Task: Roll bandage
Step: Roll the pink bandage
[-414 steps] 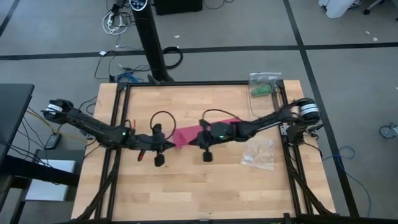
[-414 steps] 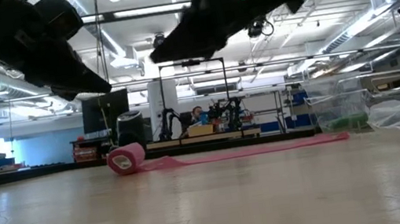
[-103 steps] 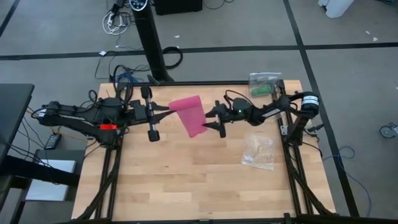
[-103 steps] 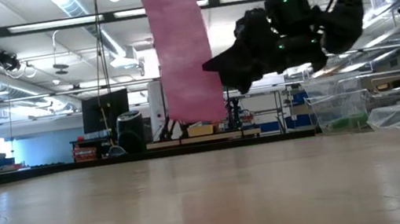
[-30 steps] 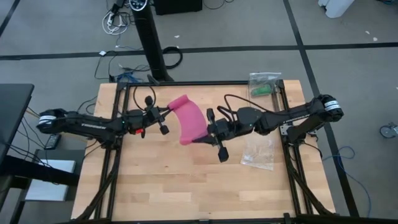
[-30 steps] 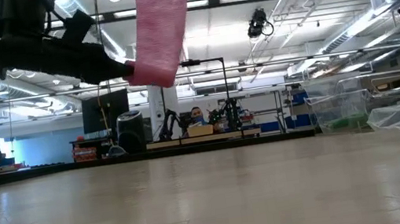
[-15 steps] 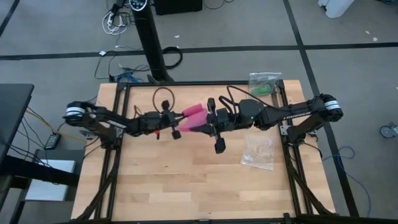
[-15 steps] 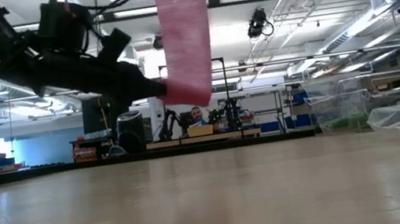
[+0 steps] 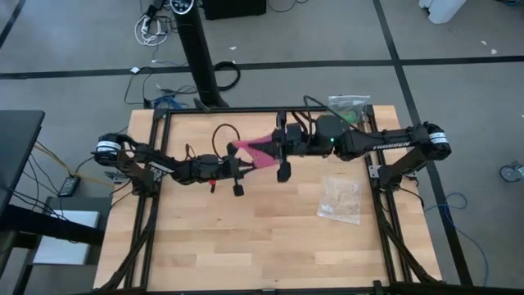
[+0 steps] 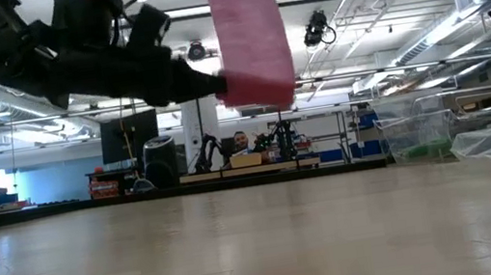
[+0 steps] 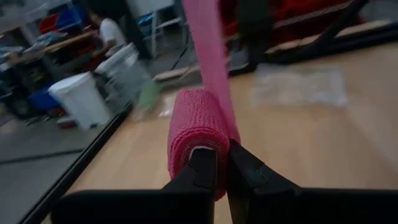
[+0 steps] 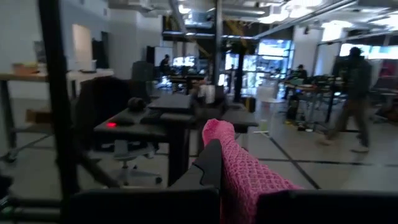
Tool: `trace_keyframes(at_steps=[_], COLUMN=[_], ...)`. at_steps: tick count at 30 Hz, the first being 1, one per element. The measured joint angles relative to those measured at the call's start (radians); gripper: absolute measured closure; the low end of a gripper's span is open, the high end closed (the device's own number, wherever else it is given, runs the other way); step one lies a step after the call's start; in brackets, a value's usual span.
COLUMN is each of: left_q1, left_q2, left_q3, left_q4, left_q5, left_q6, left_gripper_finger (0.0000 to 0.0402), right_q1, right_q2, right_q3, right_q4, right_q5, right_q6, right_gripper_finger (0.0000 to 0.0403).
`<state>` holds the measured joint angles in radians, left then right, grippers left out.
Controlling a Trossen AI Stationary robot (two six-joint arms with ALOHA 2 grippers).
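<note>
Wooden tabletop (image 9: 246,238) fills the centre of the overhead frame, with a clear plastic bag (image 9: 340,199) lying at centre right and a green roll (image 9: 344,120) bagged at the upper right corner. At centre left, the left gripper (image 9: 232,168) is clenched on the rolled end of the bandage (image 9: 255,151), its fingers pinching the pink cylinder as the left wrist view shows (image 11: 198,140). A taut strip runs up and right from that roll to the right gripper (image 9: 279,152), clamped shut on the free end near the upper middle of the frame. In the table-level view the bandage (image 10: 250,34) hangs well clear of the surface at upper centre. Compared with a second ago, the two grippers look closer together from above and the exposed strip between them looks shorter there, from a broad curved band to a short span. The rolling is not finished, with a long tail left to wind on.
</note>
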<state>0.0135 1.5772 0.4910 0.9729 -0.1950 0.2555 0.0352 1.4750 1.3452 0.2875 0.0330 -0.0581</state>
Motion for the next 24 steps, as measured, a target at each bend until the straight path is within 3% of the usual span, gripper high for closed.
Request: trace_keyframes(at_steps=[11,15,24], left_q1=[-0.115,-0.105,-0.08], left_q2=[-0.001,-0.001,-0.001], left_q3=[0.058,0.043,0.019], left_q4=[-0.009,-0.038,-0.016], left_q5=[0.079,0.053,-0.006], left_q6=[-0.022,-0.058,-0.155], left_gripper_finger=[0.0382,0.0376,0.0382], right_q1=[-0.125,-0.136,-0.101], right_q2=[0.0,-0.01,-0.005], right_q3=[0.001,0.008,0.112], right_q4=[0.063,0.114,-0.002], right_q5=[0.016,0.017,0.042], right_q6=[0.047,0.056,0.004], right_gripper_finger=[0.0403,0.0403,0.0403])
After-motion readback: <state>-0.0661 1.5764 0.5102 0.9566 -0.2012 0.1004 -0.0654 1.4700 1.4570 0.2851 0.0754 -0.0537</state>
